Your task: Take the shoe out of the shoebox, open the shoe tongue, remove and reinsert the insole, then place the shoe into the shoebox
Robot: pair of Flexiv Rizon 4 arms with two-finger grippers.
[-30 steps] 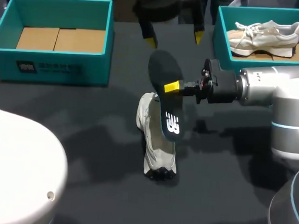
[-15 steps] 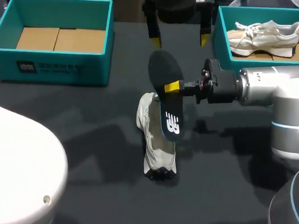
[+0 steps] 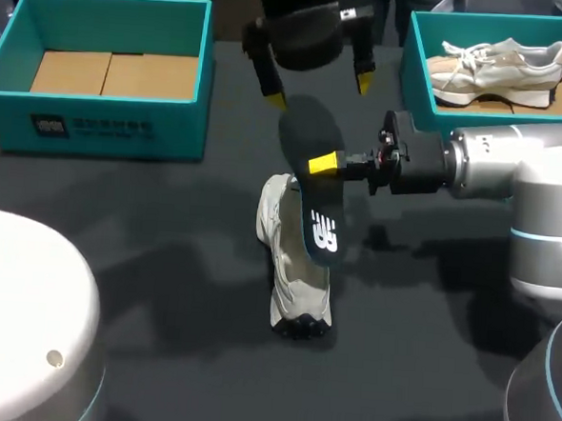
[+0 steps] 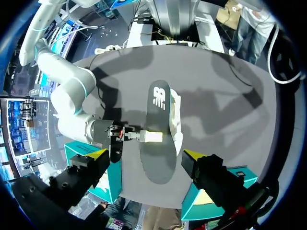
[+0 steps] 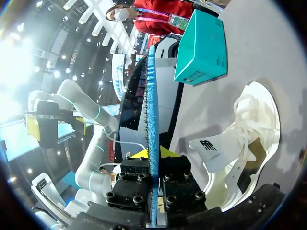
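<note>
My right gripper (image 3: 326,163) is shut on the black insole (image 3: 311,179) and holds it roughly flat, slanting over the white shoe (image 3: 292,268). That shoe lies on the dark table with its opening toward the insole. In the right wrist view the insole (image 5: 152,110) runs edge-on between the gripper's fingers (image 5: 154,189), with the shoe (image 5: 244,129) beside it. My left gripper (image 3: 320,91) hangs open just past the insole's far end, touching nothing. Seen from the left wrist, the insole (image 4: 157,139) and the shoe (image 4: 175,117) lie ahead of the open gripper (image 4: 144,155).
A teal shoebox (image 3: 11,99) with a cardboard floor stands at the back left. A second teal shoebox (image 3: 415,80) at the back right holds another white shoe (image 3: 500,62). My left arm's white body (image 3: 26,328) fills the near left corner.
My left gripper has swung a little to the left and down, closer to the insole's far end. The right gripper, the insole and the shoe have stayed put.
</note>
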